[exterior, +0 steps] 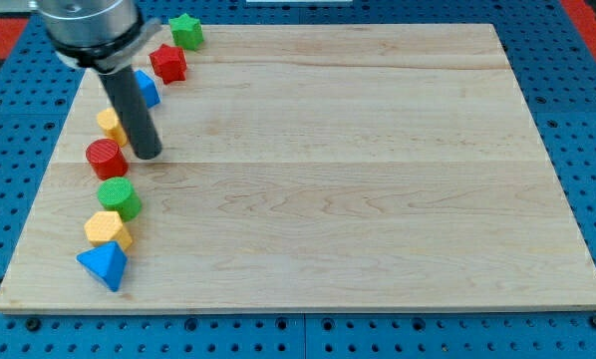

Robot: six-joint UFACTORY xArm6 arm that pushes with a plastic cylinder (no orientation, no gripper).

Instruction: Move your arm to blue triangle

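Wooden boards, pale and joined lengthwise, make up the surface (358, 179), which sits on a blue perforated base (587, 120). We record eight blocks, all ranged along the surface's edge at the view's left.

From the view's top downward: a green star block (186, 30) at the top corner, then a red star-like block (167, 63) just below and to its left. Next comes a blue block (149, 90), partly hidden behind our rod; its shape cannot be confirmed. A yellow block (109, 123) lies just left of the rod, also partly covered, shape unclear. A red cylinder (106, 158) follows, then a green cylinder (118, 197), then a yellow block with flat facets (108, 229).

The blue triangle (104, 264) lies lowest in the line, near the surface's corner at the view's bottom left, touching or almost touching the faceted yellow block above it.

Our arm carries no grasping end effector, only the dark rod, so there is no open or closed state to report. My tip (147, 156) rests on the surface just right of the red cylinder, close but not visibly touching it. It stands well apart from the blue triangle, with the green cylinder and the faceted yellow block lying between the two along the row.
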